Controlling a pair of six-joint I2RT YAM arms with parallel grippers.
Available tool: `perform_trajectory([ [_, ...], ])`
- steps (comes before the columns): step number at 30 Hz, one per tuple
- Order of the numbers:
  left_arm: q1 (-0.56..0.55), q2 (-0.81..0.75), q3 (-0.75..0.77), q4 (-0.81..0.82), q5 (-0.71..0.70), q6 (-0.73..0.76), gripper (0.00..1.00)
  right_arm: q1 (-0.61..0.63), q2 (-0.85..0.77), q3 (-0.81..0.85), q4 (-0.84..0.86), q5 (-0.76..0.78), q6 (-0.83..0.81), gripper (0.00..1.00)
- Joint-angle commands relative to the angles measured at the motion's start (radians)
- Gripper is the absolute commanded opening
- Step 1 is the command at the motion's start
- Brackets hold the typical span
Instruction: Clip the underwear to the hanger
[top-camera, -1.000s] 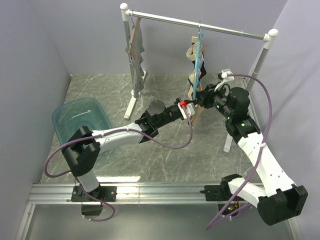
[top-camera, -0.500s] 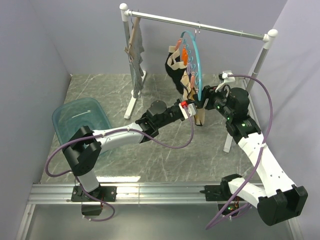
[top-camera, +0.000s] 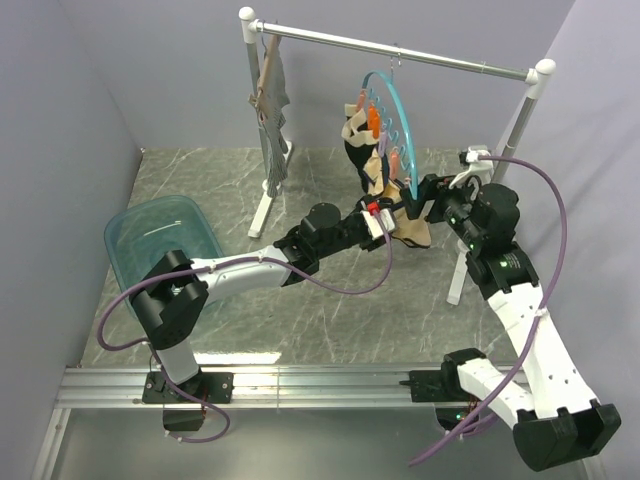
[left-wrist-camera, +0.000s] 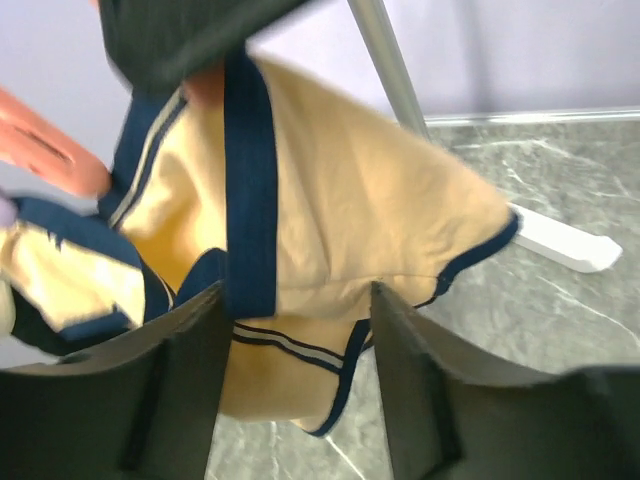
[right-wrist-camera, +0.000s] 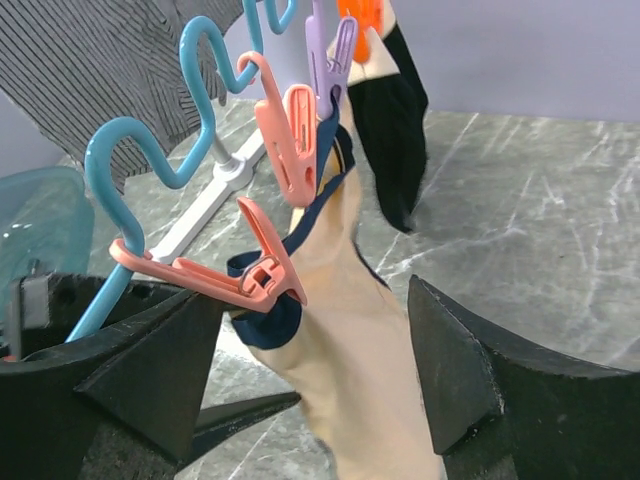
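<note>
Underwear (right-wrist-camera: 350, 340) hangs from a pink clip (right-wrist-camera: 290, 140) on the hanger (top-camera: 388, 150), centre frame. Left tool (left-wrist-camera: 297, 292) and right tool (right-wrist-camera: 310, 295) are both apart, gripping nothing. Clipping looks done; only pulling back seems left.
</note>
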Motion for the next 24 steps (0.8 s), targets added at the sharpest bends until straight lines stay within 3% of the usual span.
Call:
perform_trajectory([
  [1,-0.002,-0.033,0.001,-0.028,0.014,-0.051,0.62,-0.022,-0.039,0.025,-0.007,-0.004,-0.024,0.81],
  [6,-0.002,-0.076,-0.008,-0.1,0.015,-0.11,0.87,-0.056,-0.073,0.008,-0.03,-0.038,-0.038,0.82],
  [10,-0.002,-0.145,-0.02,-0.196,0.011,-0.16,0.93,-0.085,-0.105,0.0,-0.049,-0.078,-0.056,0.83],
  [11,-0.002,-0.16,-0.025,-0.213,0.013,-0.186,0.99,-0.098,-0.111,-0.003,-0.056,-0.086,-0.061,0.83],
  [19,0.029,-0.33,-0.039,-0.44,0.03,-0.465,0.99,-0.138,-0.191,-0.015,-0.113,-0.239,-0.121,0.86],
  [24,0.096,-0.386,0.03,-0.693,-0.019,-0.651,0.99,-0.139,-0.217,0.003,-0.191,-0.299,-0.128,0.89],
])
